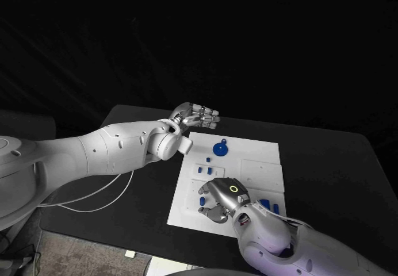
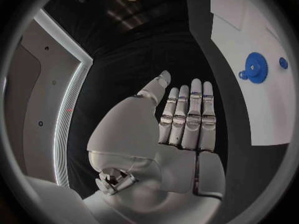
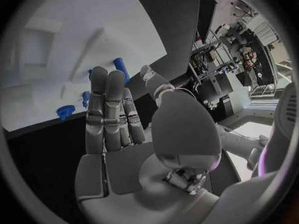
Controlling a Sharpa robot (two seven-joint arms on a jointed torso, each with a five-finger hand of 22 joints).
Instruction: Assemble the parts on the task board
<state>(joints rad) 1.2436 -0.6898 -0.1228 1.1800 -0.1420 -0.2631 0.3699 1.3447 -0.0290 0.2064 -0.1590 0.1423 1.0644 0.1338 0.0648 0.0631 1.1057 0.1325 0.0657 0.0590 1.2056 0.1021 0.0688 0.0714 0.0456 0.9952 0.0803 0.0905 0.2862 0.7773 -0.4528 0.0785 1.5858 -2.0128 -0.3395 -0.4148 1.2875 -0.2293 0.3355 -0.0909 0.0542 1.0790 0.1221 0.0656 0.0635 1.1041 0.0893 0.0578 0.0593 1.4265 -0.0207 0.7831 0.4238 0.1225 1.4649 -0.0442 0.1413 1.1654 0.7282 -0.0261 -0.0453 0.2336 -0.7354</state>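
Black worktop (image 1: 332, 167), dark surroundings; the white task board (image 1: 261, 158) is laid flat at centre. A blue gear-shaped part (image 1: 219, 149) is seen near the board's far end, small blue parts (image 1: 209, 169) in the middle slots, more at the near end. The left hand (image 1: 195, 117) is held off the board's far corner, fingers (image 2: 190, 117) straight and together, nothing gripped; probably parked clear of the work. The right hand (image 1: 222, 199) is held low over the near end, fingers (image 3: 107, 109) extended beside the near parts (image 3: 121, 66), nothing held; apparently positioned for a pickup.
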